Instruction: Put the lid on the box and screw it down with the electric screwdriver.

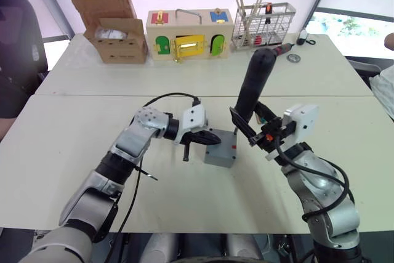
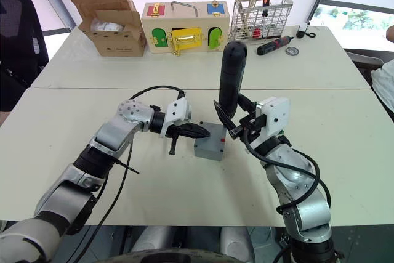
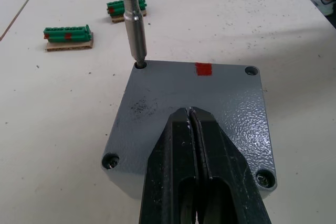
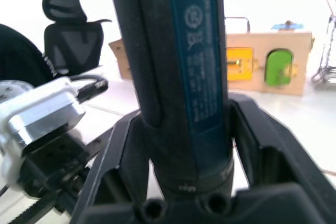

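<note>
Pale bench (image 1: 74,121), box (image 1: 221,151) mid-surface, lid (image 3: 199,114) seated. Left hand (image 3: 195,129) pinched shut, pressing lid. Right hand (image 2: 237,121) clamped round heavy, slick screwdriver (image 1: 253,87); best gripped mid-barrel.

Print on the electric screwdriver (image 4: 195,51) is too blurred to read.

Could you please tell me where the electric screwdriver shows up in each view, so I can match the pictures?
Left eye view: electric screwdriver upright, right of centre, held by the right pincer.
Right eye view: just right of centre.
Left wrist view: its bit in a corner hole of the lid.
Right wrist view: centre.
Shared landmark: the wooden box, except in the left wrist view.
</note>
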Robot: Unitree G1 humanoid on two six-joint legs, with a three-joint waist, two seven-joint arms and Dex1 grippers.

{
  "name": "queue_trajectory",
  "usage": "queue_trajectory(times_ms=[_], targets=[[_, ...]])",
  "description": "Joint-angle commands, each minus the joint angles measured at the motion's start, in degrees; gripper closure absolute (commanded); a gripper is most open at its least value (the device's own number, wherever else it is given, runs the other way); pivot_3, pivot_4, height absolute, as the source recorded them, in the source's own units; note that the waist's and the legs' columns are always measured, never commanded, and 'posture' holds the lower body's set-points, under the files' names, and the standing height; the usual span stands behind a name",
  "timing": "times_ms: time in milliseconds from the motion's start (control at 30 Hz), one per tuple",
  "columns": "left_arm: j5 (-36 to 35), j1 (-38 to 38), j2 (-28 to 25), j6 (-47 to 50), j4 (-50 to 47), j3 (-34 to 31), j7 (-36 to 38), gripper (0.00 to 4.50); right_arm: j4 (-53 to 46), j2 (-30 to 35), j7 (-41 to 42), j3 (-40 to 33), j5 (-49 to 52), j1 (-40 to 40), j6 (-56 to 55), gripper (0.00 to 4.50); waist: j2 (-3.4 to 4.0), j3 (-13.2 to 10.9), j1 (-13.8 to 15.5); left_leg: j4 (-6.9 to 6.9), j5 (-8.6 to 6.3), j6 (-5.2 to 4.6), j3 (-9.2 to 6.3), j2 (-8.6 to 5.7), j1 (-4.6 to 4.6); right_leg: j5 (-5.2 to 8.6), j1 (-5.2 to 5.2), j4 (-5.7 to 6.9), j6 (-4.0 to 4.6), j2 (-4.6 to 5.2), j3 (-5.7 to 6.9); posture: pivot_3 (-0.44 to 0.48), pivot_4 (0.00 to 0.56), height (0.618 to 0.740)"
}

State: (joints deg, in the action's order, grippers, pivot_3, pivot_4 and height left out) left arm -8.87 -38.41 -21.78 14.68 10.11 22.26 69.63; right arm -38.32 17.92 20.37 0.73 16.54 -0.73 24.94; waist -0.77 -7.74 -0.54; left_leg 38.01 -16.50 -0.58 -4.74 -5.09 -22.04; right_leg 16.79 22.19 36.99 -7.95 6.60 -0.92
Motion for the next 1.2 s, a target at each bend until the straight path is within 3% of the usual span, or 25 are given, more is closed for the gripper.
queue_trajectory(times_ms=[33, 533, 700, 800, 967, 1200], targets=[[1.1, 1.0, 0.0, 0.4, -0.3, 0.9, -0.3, 4.5, 6.4, 0.3, 0.1, 2.3, -0.5, 3.3, 3.8, 2.55, -0.02, 0.0, 0.0, 0.0, 0.0, 0.0, 0.0, 0.0, 0.0, 0.0, 0.0, -0.01, 0.0, 0.0, 0.0, 0.0, 0.15, 0.737], [1.2, 0.9, 0.7, 0.3, 0.2, 1.0, -0.4, 4.5, -0.7, 2.0, -1.6, -2.8, 4.1, -3.5, 8.5, 2.55, 0.04, 0.2, 0.2, -0.05, 0.0, 0.0, -0.06, -0.02, -0.08, 0.0, 0.02, -0.15, 0.0, 0.04, 0.0, 0.0, 0.15, 0.737], [0.3, 0.7, 1.0, 1.3, -0.7, -0.4, -1.3, 4.5, -5.6, 5.1, -2.2, -9.7, 13.2, -11.2, 16.9, 2.55, 0.32, -0.1, 0.9, -0.05, 0.0, 0.0, -0.06, -0.04, -0.34, 0.0, 0.13, -0.37, 0.0, 0.07, 0.0, 0.0, 0.15, 0.737], [-3.2, 1.5, -0.3, 4.7, -5.9, -3.4, -1.4, 4.5, -6.3, 8.5, -2.6, -16.3, 26.4, -20.8, 24.7, 2.55, 0.66, -0.6, 1.1, -0.05, 0.01, 0.0, -0.04, -0.05, -0.54, -0.01, 0.15, -0.36, 0.01, 0.12, -0.02, 0.0, 0.15, 0.737], [-8.0, 0.6, -1.1, 11.4, -11.7, -8.7, -4.6, 4.5, -0.9, 12.4, -7.7, -23.4, 42.1, -31.3, 32.6, 2.55, 0.67, -1.0, 1.1, -0.01, 0.32, 0.51, -0.1, -0.02, -1.42, -0.02, 1.22, 0.12, 0.01, 0.17, -0.01, 0.0, 0.15, 0.737], [-8.8, 0.0, -1.2, 13.2, -14.0, -9.3, -7.0, 4.5, 3.8, 16.8, -10.6, -23.7, 48.2, -34.2, 34.0, 2.55, 0.64, -1.0, 1.2, 0.03, 0.31, 0.48, -0.01, -0.13, -1.47, -0.02, 1.17, 0.03, 0.01, 0.21, 0.0, 0.0, 0.15, 0.737]])
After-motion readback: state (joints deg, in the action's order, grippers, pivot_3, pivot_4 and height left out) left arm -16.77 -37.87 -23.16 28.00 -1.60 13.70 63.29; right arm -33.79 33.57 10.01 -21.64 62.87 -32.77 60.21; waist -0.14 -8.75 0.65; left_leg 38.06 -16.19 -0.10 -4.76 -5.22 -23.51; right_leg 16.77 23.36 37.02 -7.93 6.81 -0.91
